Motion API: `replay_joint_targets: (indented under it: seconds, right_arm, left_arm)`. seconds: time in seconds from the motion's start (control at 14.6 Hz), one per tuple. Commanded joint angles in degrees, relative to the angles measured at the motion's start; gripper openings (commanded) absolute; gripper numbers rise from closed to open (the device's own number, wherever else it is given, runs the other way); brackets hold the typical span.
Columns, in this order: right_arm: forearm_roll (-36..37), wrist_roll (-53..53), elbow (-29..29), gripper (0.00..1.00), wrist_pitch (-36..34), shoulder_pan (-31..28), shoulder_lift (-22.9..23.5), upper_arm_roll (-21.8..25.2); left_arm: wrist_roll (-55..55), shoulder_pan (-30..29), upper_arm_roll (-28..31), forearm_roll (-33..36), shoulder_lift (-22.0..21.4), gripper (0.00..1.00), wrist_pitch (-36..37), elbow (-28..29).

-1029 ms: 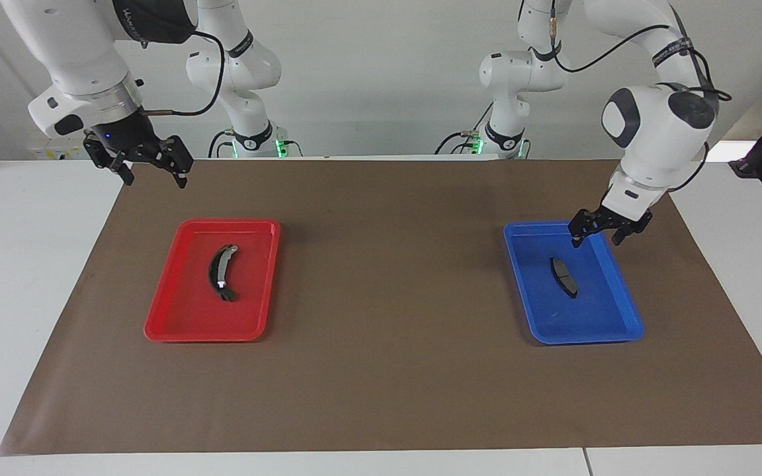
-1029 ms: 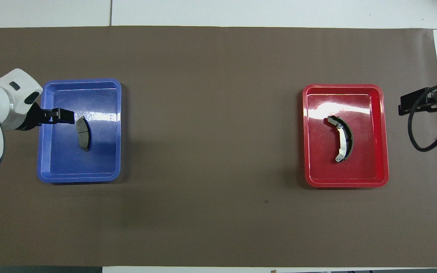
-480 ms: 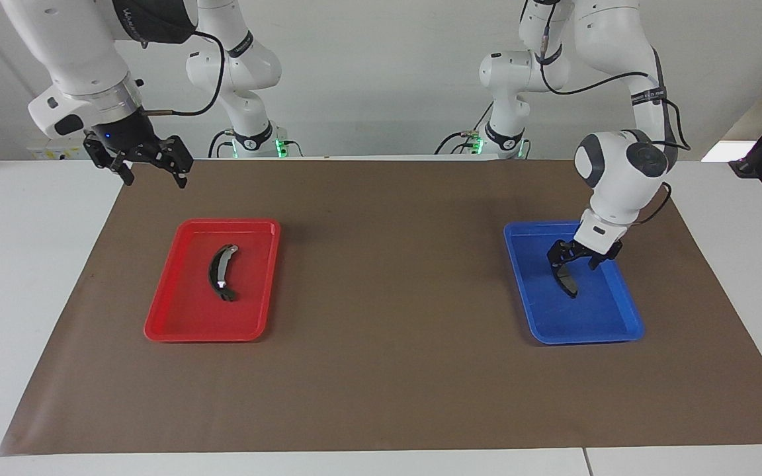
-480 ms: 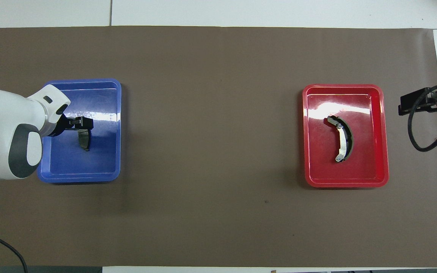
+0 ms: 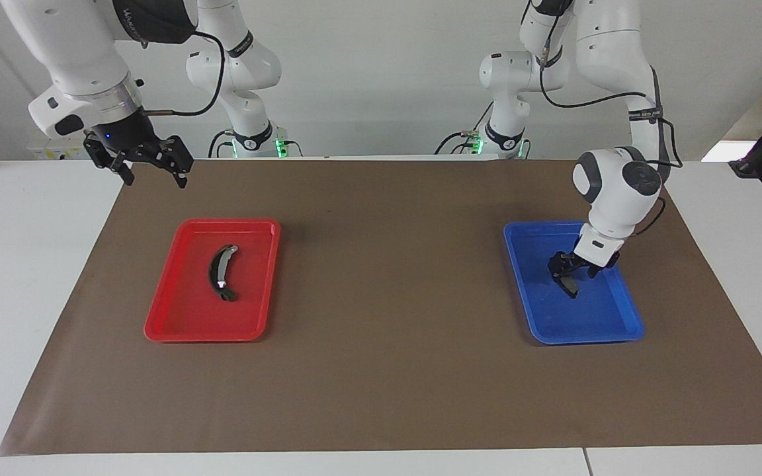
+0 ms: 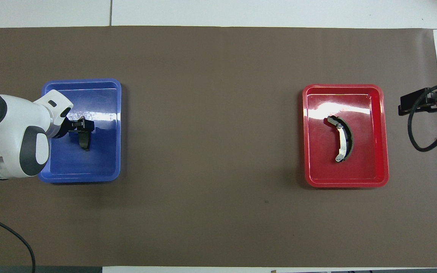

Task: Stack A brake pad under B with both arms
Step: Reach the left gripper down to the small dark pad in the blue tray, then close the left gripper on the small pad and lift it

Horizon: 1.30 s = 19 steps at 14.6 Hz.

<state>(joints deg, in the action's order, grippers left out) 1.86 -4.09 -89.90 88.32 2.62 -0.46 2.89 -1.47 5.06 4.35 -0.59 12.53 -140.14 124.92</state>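
The A brake pad (image 5: 571,285), short and dark grey, lies in the blue tray (image 5: 586,337); it also shows in the overhead view (image 6: 85,142). My left gripper (image 5: 571,271) is down in the tray, open, with its fingers either side of the pad's end farther from the robots; the overhead view (image 6: 82,127) shows it over that end. B (image 5: 220,272), the long crescent brake shoe with a pale strip (image 6: 343,144), lies in the red tray (image 5: 176,330). My right gripper (image 5: 155,173) waits open in the air over the mat's edge, at the right arm's end.
The blue tray (image 6: 82,81) sits toward the left arm's end and the red tray (image 6: 343,88) toward the right arm's end, both on a brown mat (image 5: 387,297) with a wide bare stretch between them. A black cable (image 6: 415,132) hangs from the right arm.
My left gripper has come down from above the blue tray's edge into the tray and now straddles the pad's end. The right arm and both parts have not moved.
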Motion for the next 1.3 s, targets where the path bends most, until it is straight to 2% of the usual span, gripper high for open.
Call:
replay_joint_targets:
  seconds: [0.0,0.21,0.82,0.89,1.03,1.1,1.17,1.24]
  right_arm:
    - [0.0,0.9,-0.7,1.00,-0.3,-0.5,-0.7,-0.2]
    - [0.0,0.9,-0.8,1.00,-0.3,-0.5,-0.8,-0.2]
    - [0.0,1.1,-1.1,1.00,-0.3,-0.6,-1.0,-0.2]
    - [0.0,1.1,-1.1,1.00,-0.3,-0.5,-1.0,-0.2]
    - [0.0,1.1,-1.1,1.00,-0.3,-0.5,-1.0,-0.2]
    - [0.0,1.1,-1.1,1.00,-0.3,-0.5,-1.0,-0.2]
    - [0.0,1.2,-1.2,1.00,-0.3,-0.5,-1.0,-0.2]
    - [0.0,1.2,-1.2,1.00,-0.3,-0.5,-1.0,-0.2]
  left_arm:
    - [-0.8,0.0,-0.1,1.1,0.2,0.97,-2.2,2.0]
    - [-0.6,0.3,-0.1,1.1,0.0,0.91,-1.5,2.2]
    - [-0.5,0.7,-0.2,1.1,-1.1,0.91,0.0,1.8]
    - [-0.5,0.6,-0.2,1.1,-1.1,0.83,0.0,1.8]
    - [-0.1,0.7,-0.2,1.1,-1.2,0.50,0.2,1.7]
    - [0.6,0.7,-0.2,1.1,-1.3,0.40,0.4,1.7]
    - [1.0,0.7,-0.2,1.1,-1.6,0.34,0.7,1.7]
    - [1.0,0.7,-0.2,1.1,-1.8,0.33,0.7,1.7]
